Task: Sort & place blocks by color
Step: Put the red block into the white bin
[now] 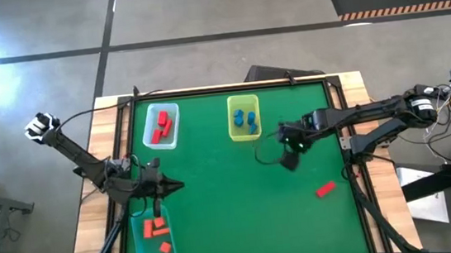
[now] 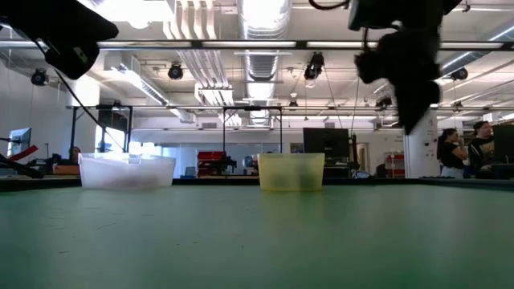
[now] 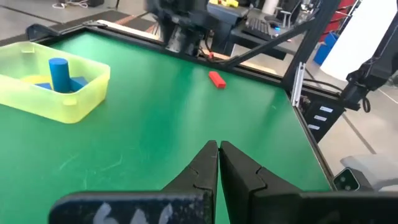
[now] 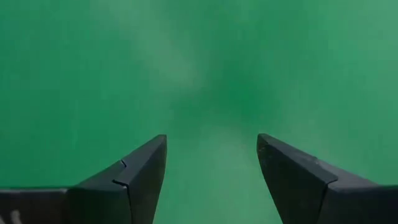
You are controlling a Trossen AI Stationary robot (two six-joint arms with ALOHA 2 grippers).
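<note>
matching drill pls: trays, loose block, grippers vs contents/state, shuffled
1. pale blue tray
2. yellow-green tray
3. teal tray
4. loose red block
5. left gripper
6. right gripper

a. blue blocks
b. bare mat, no tray
c. orange-red blocks
d. fingers shut
e. red blocks
f. fingers open

Pairs: 1-e, 2-a, 3-c, 4-b, 5-d, 6-f

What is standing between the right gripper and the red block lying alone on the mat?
Nothing visible. The right gripper hangs open over bare green mat, and the lone red block lies apart from it, with only mat between them.
</note>
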